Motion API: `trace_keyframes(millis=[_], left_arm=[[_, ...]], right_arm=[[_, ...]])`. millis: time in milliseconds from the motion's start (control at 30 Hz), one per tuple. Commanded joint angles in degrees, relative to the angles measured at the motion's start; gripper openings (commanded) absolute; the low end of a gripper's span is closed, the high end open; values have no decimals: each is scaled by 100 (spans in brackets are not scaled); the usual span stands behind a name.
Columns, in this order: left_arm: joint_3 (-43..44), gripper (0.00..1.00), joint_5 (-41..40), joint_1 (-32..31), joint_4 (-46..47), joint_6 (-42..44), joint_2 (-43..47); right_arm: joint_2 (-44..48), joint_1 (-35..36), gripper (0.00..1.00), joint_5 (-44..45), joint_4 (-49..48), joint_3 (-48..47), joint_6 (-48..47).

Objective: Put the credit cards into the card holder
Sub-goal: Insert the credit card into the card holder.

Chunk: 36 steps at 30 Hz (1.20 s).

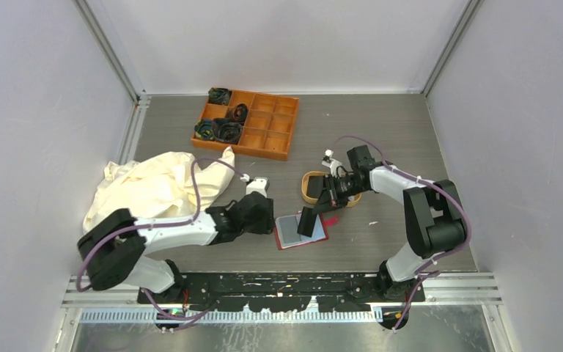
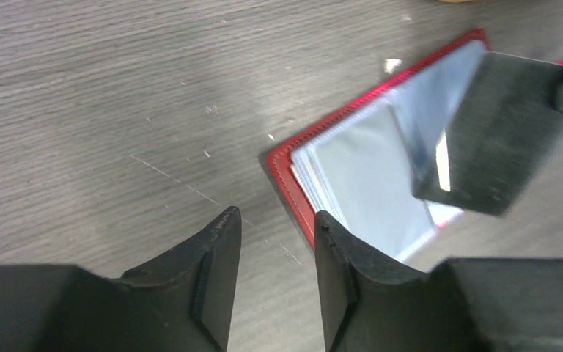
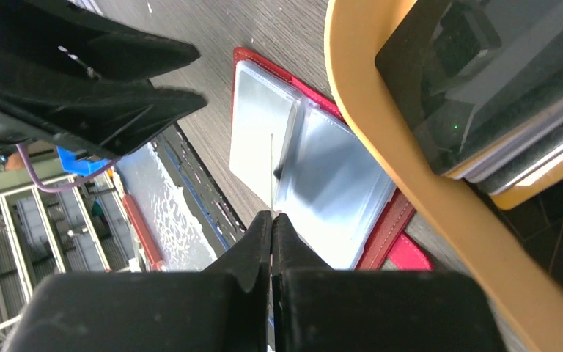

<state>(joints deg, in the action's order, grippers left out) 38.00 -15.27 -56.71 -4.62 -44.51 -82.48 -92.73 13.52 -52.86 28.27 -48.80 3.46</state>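
The red card holder (image 1: 287,236) lies open on the table, its grey and light-blue pockets facing up (image 2: 366,169) (image 3: 322,183). My right gripper (image 1: 320,208) (image 3: 272,216) is shut on a black credit card (image 1: 308,221) (image 2: 495,139). It holds the card tilted over the holder's right half, and in the right wrist view the card shows only as a thin edge (image 3: 272,172). My left gripper (image 1: 269,220) (image 2: 277,227) is open with nothing between its fingers, and its right finger (image 2: 337,271) is at the holder's left red edge. More credit cards (image 3: 484,81) lie stacked in the tan oval tray (image 1: 308,192).
An orange compartment box (image 1: 264,125) with dark coiled items stands at the back. A crumpled cream cloth (image 1: 154,183) lies at the left beside the left arm. The tan tray's rim (image 3: 366,125) is close to the holder's far side. Grey walls enclose the table.
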Motion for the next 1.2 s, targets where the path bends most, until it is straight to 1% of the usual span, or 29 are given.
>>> trace_keyframes(millis=[0, 67, 133, 267, 600, 933, 1167], left_arm=[[-591, 47, 742, 13, 1030, 277, 1014], [-1005, 55, 994, 11, 1531, 147, 1308], [-1237, 58, 1090, 13, 1664, -47, 1484], [-1428, 59, 1185, 11, 1846, -325, 1470], [-1345, 60, 1237, 13, 2067, -530, 921], [-1060, 56, 1046, 11, 1604, -517, 552], [-726, 44, 900, 15, 1216, -293, 248]], right_arm=[[545, -172, 1, 147, -566, 113, 415], [591, -272, 1, 180, -525, 85, 400], [584, -310, 1, 192, -482, 80, 331], [348, -297, 1, 82, -394, 23, 223], [115, -151, 1, -135, -218, -88, 70], [12, -37, 1, -79, -129, -128, 14], [4, 9, 1, -60, -96, -132, 22]])
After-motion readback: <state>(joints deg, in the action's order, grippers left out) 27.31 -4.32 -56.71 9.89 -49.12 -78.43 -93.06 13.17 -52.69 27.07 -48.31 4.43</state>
